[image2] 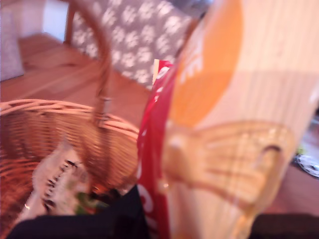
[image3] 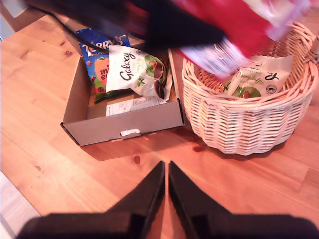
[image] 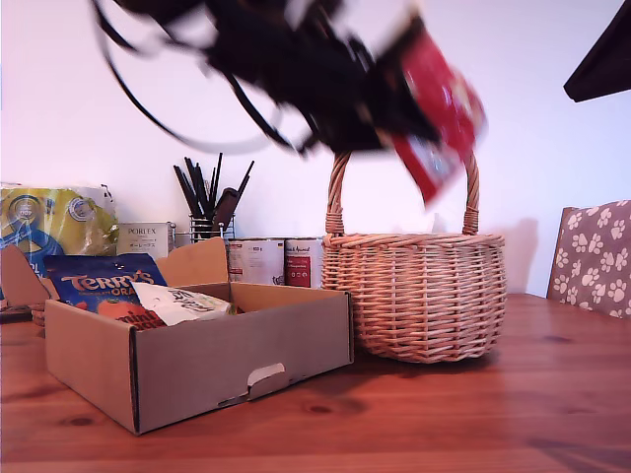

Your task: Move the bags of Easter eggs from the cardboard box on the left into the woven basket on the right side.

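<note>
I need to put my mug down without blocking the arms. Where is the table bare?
The table is bare in front of the box and basket, though my second hand hovers there. The table to the exterior view's right of the basket is bare too. Behind the box it is crowded: tins and a pen holder.

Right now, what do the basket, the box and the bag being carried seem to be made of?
The woven basket: light-tan wicker, matte, woven strands visible. The cardboard box: plain brown cardboard, dull, raw cut edges. The red bag in my first gripper: probably glossy plastic film, though motion-blurred.
</note>
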You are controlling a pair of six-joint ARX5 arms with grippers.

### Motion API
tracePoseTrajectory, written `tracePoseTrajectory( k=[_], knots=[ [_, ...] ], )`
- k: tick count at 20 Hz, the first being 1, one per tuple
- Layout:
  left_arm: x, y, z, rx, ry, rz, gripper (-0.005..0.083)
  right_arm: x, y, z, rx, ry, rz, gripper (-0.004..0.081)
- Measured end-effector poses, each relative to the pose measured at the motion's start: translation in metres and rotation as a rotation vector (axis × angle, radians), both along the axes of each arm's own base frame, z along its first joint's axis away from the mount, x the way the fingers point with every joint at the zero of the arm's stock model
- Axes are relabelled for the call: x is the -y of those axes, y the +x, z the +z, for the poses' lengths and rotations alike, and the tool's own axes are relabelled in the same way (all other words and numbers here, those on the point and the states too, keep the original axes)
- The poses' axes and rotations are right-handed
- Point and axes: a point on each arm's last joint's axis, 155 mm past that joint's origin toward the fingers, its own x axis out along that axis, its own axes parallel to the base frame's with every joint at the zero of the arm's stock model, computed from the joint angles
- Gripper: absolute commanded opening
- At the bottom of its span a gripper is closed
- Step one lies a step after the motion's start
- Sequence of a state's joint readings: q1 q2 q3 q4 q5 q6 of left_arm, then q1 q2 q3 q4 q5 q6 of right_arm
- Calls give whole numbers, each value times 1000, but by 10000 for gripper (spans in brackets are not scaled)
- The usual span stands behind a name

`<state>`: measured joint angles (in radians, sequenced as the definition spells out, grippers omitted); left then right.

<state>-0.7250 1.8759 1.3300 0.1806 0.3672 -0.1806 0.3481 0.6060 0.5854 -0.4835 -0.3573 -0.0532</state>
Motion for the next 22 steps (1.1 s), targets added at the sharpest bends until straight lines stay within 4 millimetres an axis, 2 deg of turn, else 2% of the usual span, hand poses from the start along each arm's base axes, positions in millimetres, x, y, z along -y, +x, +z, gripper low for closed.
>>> tracePoseTrajectory(
  k=[3,5,12,17,18,19,21,22],
  knots=[
    [11,26,5,17,15,45,-13,0,0,0,0,0,0,-13],
    [10,34,5,18,40,74,-13,0,0,0,1,0,0,-13],
    [5,25,-36,-78,144,75,-13,0,0,1,4,2,0,-13],
    [11,10,-47,-113,181,49,-10,0,1,1,5,2,0,-13],
    [11,8,-49,-119,188,47,9,0,1,1,5,2,0,-13],
    [9,8,-52,-126,199,51,69,0,1,1,5,2,0,-13],
    [5,12,-55,-117,223,90,271,0,0,1,4,2,1,-12],
    [4,15,-54,-107,226,105,330,-1,0,1,4,3,3,-13]
  ],
)
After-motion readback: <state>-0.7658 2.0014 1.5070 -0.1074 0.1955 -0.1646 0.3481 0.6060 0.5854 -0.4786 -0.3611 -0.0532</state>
